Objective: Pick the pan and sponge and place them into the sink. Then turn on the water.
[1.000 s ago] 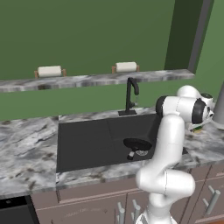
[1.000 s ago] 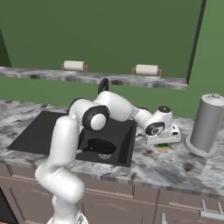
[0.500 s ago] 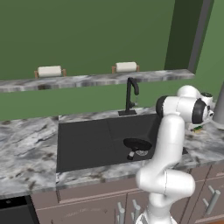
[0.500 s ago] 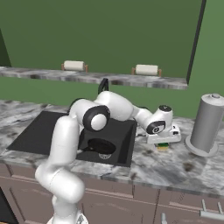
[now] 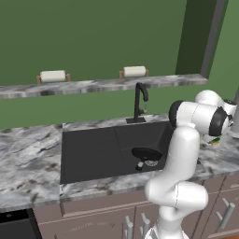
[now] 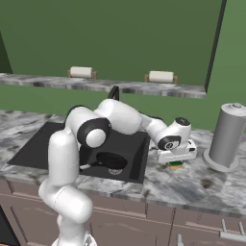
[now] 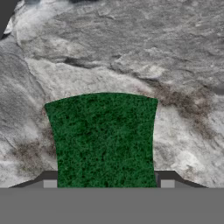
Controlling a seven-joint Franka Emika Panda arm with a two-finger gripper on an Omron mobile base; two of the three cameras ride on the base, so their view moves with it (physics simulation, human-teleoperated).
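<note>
While the gripper (image 6: 176,162) is carrying the sponge (image 7: 104,140), its two dark fingertips (image 7: 49,178) are sitting against the sponge's left and right sides, closed on it as it is hanging just above the grey marbled countertop (image 6: 192,182). The sponge's top is showing a coarse green scrub layer, its yellow body peeking out beneath the hand. The matte black pan (image 6: 111,160) is resting in the black rectangular sink (image 5: 93,149), left of the sponge. A tall grey cylinder (image 6: 227,137) is standing right of the gripper, apart from it.

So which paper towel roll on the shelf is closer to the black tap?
The right-hand roll, sitting almost straight above the tap; the other roll sits far off left.
</note>
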